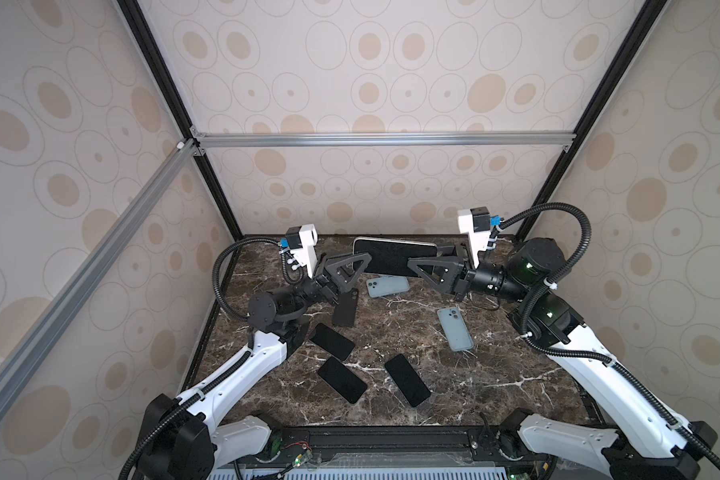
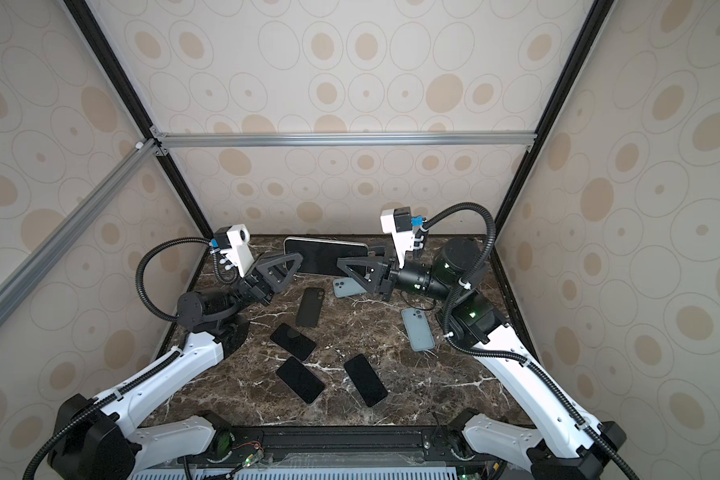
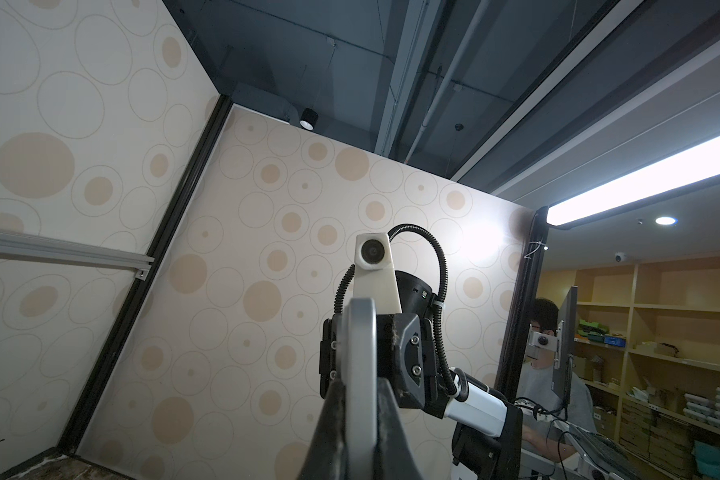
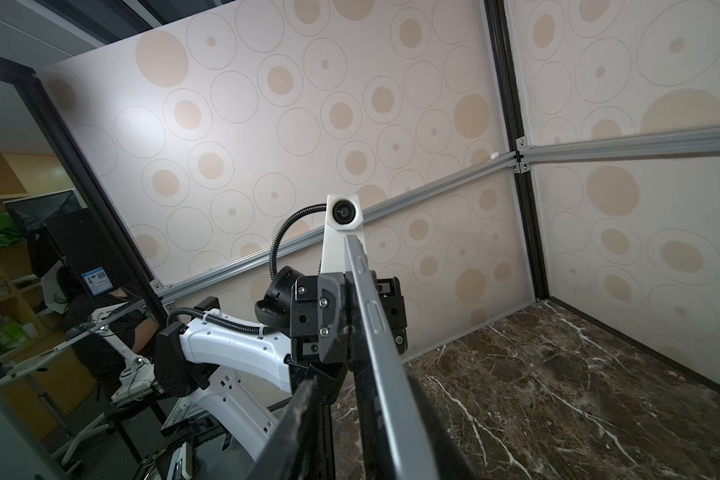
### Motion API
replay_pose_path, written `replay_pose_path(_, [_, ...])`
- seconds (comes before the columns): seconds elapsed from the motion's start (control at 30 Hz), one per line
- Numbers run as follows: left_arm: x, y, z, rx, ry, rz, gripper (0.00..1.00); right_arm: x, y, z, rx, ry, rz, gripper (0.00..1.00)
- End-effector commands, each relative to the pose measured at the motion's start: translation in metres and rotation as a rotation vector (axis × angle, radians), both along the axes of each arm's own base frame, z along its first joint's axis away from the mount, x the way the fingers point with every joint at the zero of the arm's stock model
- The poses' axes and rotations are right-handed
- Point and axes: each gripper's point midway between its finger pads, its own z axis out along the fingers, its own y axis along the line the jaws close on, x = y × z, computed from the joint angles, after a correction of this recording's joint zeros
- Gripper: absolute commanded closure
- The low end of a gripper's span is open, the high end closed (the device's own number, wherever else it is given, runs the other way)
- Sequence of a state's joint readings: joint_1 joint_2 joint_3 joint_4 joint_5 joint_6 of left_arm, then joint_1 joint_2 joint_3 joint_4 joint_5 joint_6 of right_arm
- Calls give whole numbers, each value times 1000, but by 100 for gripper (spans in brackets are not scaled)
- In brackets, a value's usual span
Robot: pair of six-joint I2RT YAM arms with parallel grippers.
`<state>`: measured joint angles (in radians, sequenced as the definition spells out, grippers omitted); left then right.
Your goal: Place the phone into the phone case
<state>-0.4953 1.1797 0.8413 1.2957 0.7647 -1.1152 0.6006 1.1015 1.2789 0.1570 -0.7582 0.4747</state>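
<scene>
The phone (image 1: pixel 395 257) hangs in mid-air: left gripper (image 1: pixel 360 262) clamped on one end, right gripper (image 1: pixel 413 266) straddling the other, pinching or not I cannot tell. Stiff, slick, breakable glass; grip the flat faces.

Glossy veined marble-look table (image 1: pixel 495 374), glass-fronted phone (image 1: pixel 391 257), rim seemingly matt metal

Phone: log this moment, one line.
phone: aloft | left gripper: shut on phone | right gripper: fingers astride phone, grip unclear
</scene>
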Motion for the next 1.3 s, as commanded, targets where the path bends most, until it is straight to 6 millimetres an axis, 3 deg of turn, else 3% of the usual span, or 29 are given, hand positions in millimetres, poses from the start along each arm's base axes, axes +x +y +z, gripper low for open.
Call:
replay_pose_path(0.0, [-18, 12, 20, -69, -66, -12, 100, -13, -1, 14, 48, -58, 62, 69])
replay_pose_path(0.17, [-17, 13, 19, -78, -58, -15, 100, -15, 1, 13, 49, -63, 84, 85])
replay_pose_path(0.33, [-15, 13, 18, -81, -54, -13, 100, -12, 1, 9, 33, -60, 65, 90])
replay_pose_path(0.43, [-13, 12, 17, -78, -58, -5, 100, -10, 1, 7, 28, -60, 54, 100])
replay_pose_path(0.5, [-10, 12, 16, -78, -55, 16, 99, -8, 0, 6, 25, -60, 37, 100])
replay_pose_path(0.63, [-1, 10, 14, -53, -60, 76, 67, 1, -6, 3, 19, -56, -47, 100])
replay_pose_path(0.7, [10, 10, 11, -28, -47, 139, 47, 12, -14, 2, 10, -44, -137, 100])
replay_pose_path(0.73, [15, 9, 9, -11, -44, 172, 43, 16, -17, 0, 3, -42, -174, 100])
replay_pose_path(0.83, [40, 7, -2, 59, -8, 301, 37, 28, -30, -5, -20, -45, -281, 100])
replay_pose_path(1.0, [101, 11, -34, 212, 105, 565, 40, 52, -58, -16, -85, -35, -488, 100])
replay_pose_path(1.13, [158, -7, -88, 409, 250, 653, 46, 72, -91, -32, -193, -34, -724, 100])
replay_pose_path(1.27, [207, -45, -152, 626, 355, 661, 50, 80, -114, -45, -285, -39, -856, 100])
